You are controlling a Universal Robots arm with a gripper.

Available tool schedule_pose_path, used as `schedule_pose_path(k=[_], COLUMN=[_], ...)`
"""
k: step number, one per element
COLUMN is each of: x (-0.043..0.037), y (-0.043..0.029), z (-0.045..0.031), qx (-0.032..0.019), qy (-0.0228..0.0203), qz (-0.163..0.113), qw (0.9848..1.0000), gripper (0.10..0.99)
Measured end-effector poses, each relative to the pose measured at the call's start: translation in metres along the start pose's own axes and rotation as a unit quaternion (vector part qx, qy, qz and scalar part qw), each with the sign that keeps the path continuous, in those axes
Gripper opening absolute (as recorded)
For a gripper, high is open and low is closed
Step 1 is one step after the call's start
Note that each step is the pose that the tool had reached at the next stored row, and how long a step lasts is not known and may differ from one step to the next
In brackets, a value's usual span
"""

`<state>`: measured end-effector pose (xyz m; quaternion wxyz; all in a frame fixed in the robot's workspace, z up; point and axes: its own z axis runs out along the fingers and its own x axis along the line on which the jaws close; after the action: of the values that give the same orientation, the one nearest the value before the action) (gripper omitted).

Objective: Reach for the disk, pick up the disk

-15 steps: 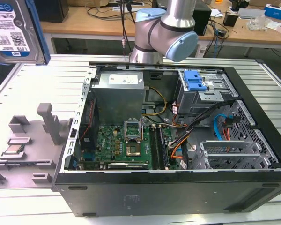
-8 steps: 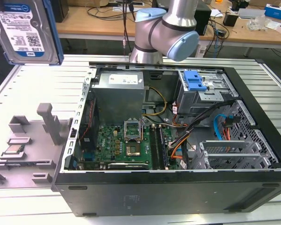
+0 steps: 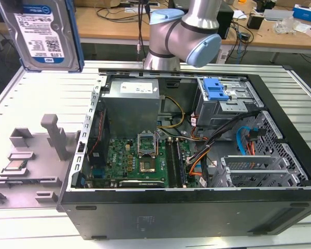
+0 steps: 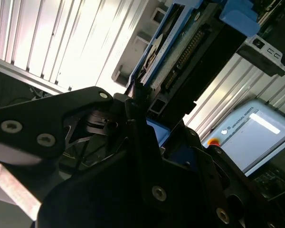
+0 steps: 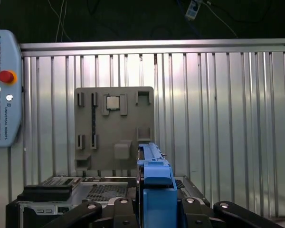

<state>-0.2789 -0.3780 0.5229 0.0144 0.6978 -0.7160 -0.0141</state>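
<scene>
Gripper [image 5: 156,211] is clamping the disk [image 5: 156,175]: in the first wrist view its black fingers [image 5: 195,209] are sitting on either side of the blue bracket, pinching it between them. In the second wrist view the disk [image 4: 180,52] is showing edge-on with its connector row facing the camera and the black gripper body close under it. In the exterior view the disk [image 3: 39,33] is hanging clear of the slatted metal table [image 3: 41,98], at the exterior view's upper left, standing roughly upright and slightly tilted, label side facing that camera (blue bracket running down its edge). The arm [image 3: 186,31] is rising behind the open computer case [image 3: 197,207], which is lying on the table with the motherboard [image 3: 140,161] exposed and the blue-latched drive cage [image 3: 217,91] at its far corner. On the exterior view's left of the case, a grey fixture plate [image 3: 31,155] is lying flat with a CPU chip [image 3: 15,166] seated in it, well apart from the disk. The teach pendant [image 5: 4,90] is resting at the table edge in the first wrist view.
</scene>
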Motion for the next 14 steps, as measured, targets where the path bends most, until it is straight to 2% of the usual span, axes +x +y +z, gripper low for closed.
schedule_pose_path(k=[2,3,11,14], x=[-0.0003,-0.0005,-0.0016,-0.0020], y=[-0.0082,-0.0155,-0.0485,-0.0644], z=[-0.0003,-0.0006,-0.0020,-0.0026], qx=[0.0000,-0.0001,-0.0003,-0.0004], qy=[0.0000,0.0000,0.0000,0.0000], qz=[0.000,0.000,0.000,0.000], qw=[1.0000,1.0000,1.0000,1.0000], gripper=[0.369,0.369,0.369,0.369])
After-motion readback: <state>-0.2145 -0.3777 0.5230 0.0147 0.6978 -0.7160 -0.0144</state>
